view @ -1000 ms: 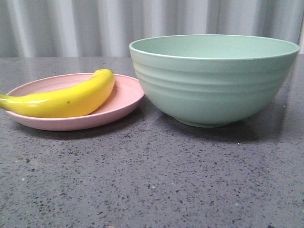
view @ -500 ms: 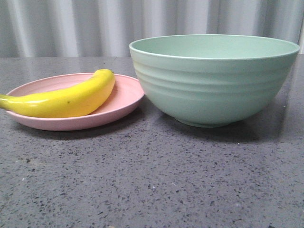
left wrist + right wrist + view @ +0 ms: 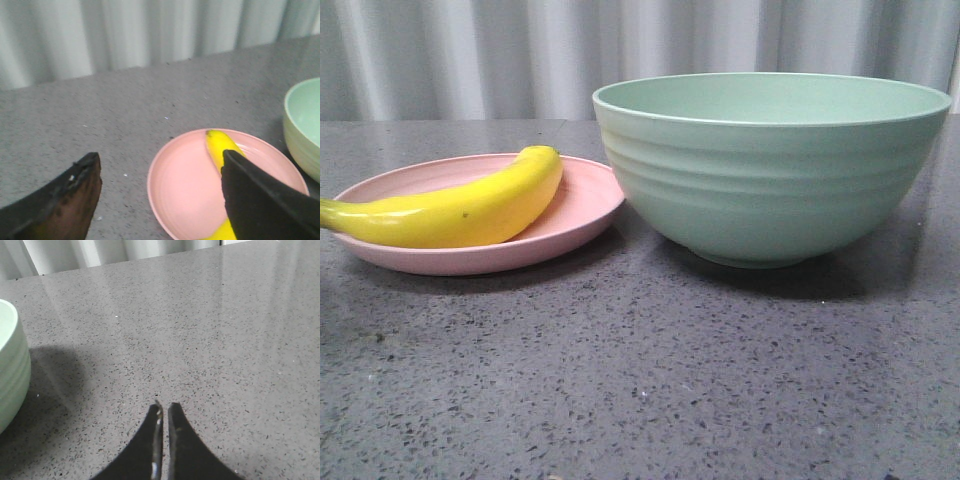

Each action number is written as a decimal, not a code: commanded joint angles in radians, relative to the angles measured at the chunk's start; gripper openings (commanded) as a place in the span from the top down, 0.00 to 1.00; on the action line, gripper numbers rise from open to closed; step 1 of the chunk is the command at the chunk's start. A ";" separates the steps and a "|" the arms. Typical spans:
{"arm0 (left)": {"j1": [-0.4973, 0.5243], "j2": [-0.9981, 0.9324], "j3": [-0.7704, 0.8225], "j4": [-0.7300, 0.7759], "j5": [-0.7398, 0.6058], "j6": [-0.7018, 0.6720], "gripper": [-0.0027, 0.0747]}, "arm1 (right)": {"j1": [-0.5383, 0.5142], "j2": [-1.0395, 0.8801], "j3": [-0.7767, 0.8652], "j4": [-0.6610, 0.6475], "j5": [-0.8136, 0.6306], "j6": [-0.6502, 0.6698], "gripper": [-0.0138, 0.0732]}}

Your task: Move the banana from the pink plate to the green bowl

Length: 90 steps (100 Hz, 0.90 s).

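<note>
left tool (image 3: 160, 200): spread wide, holding nothing; it hangs above the pink plate, one finger crossing in front of the banana's lower half in the left wrist view, which reads as a line-up for a grasp not yet made.
right tool (image 3: 164, 410): fingers pressed almost together, holding nothing; it sits over bare bench to the side of the bowl, likely parked out of the way since the fruit is on the other arm's side.
banana (image 3: 460, 208): lies flat on the plate, curved, its greenish stem end jutting past the rim toward the left edge of the front view; untouched.
pink plate (image 3: 582, 205): shallow, on the bench to the left of the bowl, its rim just beside the bowl's wall; i cannot tell whether they touch.
green bowl (image 3: 775, 170): deep, upright, ridged outside; nothing shows inside from these angles. its tall wall suggests the fruit must be lifted well clear before it goes in.
task state: judged at the start, transfer not begun.
bench (image 3: 640, 380): dark grey speckled stone look, matte with soft glare in the right wrist view.
room: a pale pleated curtain (image 3: 470, 55) closes off the back, even light, soft shadows under the dishes.
</note>
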 commanded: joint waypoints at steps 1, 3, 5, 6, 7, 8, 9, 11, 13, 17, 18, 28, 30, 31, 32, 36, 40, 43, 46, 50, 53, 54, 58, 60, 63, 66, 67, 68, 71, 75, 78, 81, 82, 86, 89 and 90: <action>-0.067 0.087 -0.093 -0.012 0.015 -0.008 0.35 | -0.006 0.015 -0.034 -0.001 -0.087 -0.007 0.91; -0.082 0.108 -0.108 -0.012 0.031 -0.006 0.35 | -0.006 0.015 -0.033 -0.001 -0.092 -0.007 0.91; -0.092 0.129 -0.123 -0.012 0.049 -0.005 0.35 | -0.006 0.015 -0.031 -0.001 -0.092 -0.007 0.91; -0.102 0.137 -0.127 -0.012 0.056 -0.005 0.35 | -0.006 0.015 -0.031 -0.001 -0.094 -0.007 0.91; -0.107 0.155 -0.132 -0.012 0.067 -0.005 0.35 | -0.006 0.015 -0.031 -0.001 -0.094 -0.007 0.91; -0.116 0.163 -0.142 -0.012 0.073 -0.005 0.35 | -0.006 0.015 -0.031 -0.001 -0.094 -0.007 0.91; -0.121 0.171 -0.146 -0.012 0.080 -0.005 0.35 | -0.006 0.015 -0.031 -0.001 -0.094 -0.007 0.91; -0.135 0.195 -0.162 -0.012 0.100 -0.005 0.35 | -0.006 0.015 -0.031 -0.001 -0.094 -0.007 0.91; -0.148 0.221 -0.177 -0.012 0.123 -0.005 0.35 | -0.006 0.015 -0.031 -0.001 -0.096 -0.007 0.91; -0.170 0.272 -0.209 -0.012 0.169 -0.005 0.35 | -0.006 0.015 -0.031 -0.001 -0.096 -0.007 0.91; -0.178 0.281 -0.214 -0.012 0.177 -0.005 0.35 | -0.006 0.015 -0.031 -0.001 -0.096 -0.007 0.91; -0.225 0.404 -0.283 -0.012 0.269 -0.005 0.35 | -0.006 0.015 -0.031 -0.001 -0.096 -0.007 0.91; -0.232 0.420 -0.296 -0.012 0.277 -0.005 0.35 | -0.006 0.015 -0.031 -0.001 -0.096 -0.007 0.91; -0.234 0.434 -0.304 -0.012 0.284 -0.005 0.35 | -0.006 0.015 -0.031 -0.001 -0.096 -0.007 0.91; -0.238 0.441 -0.308 -0.012 0.287 -0.005 0.35 | -0.006 0.015 -0.031 -0.001 -0.096 -0.007 0.91; -0.244 0.484 -0.328 -0.012 0.303 -0.005 0.35 | -0.006 0.015 -0.031 -0.001 -0.096 -0.007 0.91; -0.247 0.521 -0.346 -0.012 0.312 -0.005 0.35 | -0.006 0.015 -0.031 -0.001 -0.096 -0.007 0.91; -0.249 0.545 -0.357 -0.012 0.318 -0.005 0.35 | -0.006 0.015 -0.031 -0.001 -0.096 -0.007 0.91; -0.249 0.567 -0.368 -0.012 0.325 -0.005 0.35 | -0.006 0.015 -0.031 -0.001 -0.096 -0.007 0.91; -0.249 0.597 -0.383 -0.012 0.330 -0.005 0.35 | -0.006 0.015 -0.031 -0.001 -0.096 -0.007 0.91; -0.249 0.615 -0.391 -0.012 0.332 -0.005 0.35 | -0.006 0.015 -0.031 -0.001 -0.096 -0.007 0.91; -0.249 0.624 -0.395 -0.012 0.332 -0.005 0.35 | -0.006 0.015 -0.031 -0.001 -0.096 -0.007 0.91; -0.249 0.642 -0.404 -0.012 0.332 -0.005 0.35 | -0.006 0.015 -0.031 -0.001 -0.096 -0.007 0.91; -0.249 0.652 -0.406 -0.012 0.332 -0.005 0.35 | -0.006 0.015 -0.031 -0.001 -0.096 -0.007 0.91; -0.249 0.667 -0.411 -0.012 0.332 -0.005 0.35 | -0.006 0.015 -0.031 -0.001 -0.096 -0.007 0.91; -0.249 0.677 -0.416 -0.012 0.334 -0.005 0.35 | -0.006 0.015 -0.031 -0.001 -0.096 -0.007 0.91; -0.249 0.680 -0.416 -0.012 0.334 -0.005 0.35 | -0.006 0.015 -0.031 -0.001 -0.096 -0.007 0.91; -0.249 0.686 -0.417 -0.012 0.337 -0.005 0.35 | -0.006 0.015 -0.031 -0.001 -0.096 -0.007 0.91; -0.249 0.693 -0.417 -0.011 0.340 -0.005 0.35 | -0.006 0.015 -0.031 -0.001 -0.096 -0.007 0.91; -0.249 0.707 -0.417 -0.005 0.352 -0.005 0.35 | -0.006 0.015 -0.031 -0.001 -0.096 -0.007 0.91; -0.249 0.712 -0.417 -0.003 0.352 -0.005 0.35 | -0.006 0.015 -0.031 -0.001 -0.096 -0.007 0.91; -0.249 0.718 -0.417 -0.002 0.352 -0.005 0.36 | -0.006 0.015 -0.031 -0.001 -0.096 -0.007 0.91; -0.249 0.721 -0.417 -0.002 0.352 -0.005 0.36 | -0.006 0.015 -0.031 -0.001 -0.096 -0.007 0.91; -0.249 0.725 -0.417 -0.002 0.352 -0.005 0.36 | -0.006 0.015 -0.031 -0.001 -0.096 -0.007 0.91; -0.249 0.730 -0.417 0.001 0.350 -0.005 0.36 | -0.006 0.015 -0.031 -0.001 -0.096 -0.007 0.91; -0.249 0.729 -0.417 0.005 0.350 -0.005 0.36 | -0.006 0.015 -0.031 -0.001 -0.096 -0.007 0.91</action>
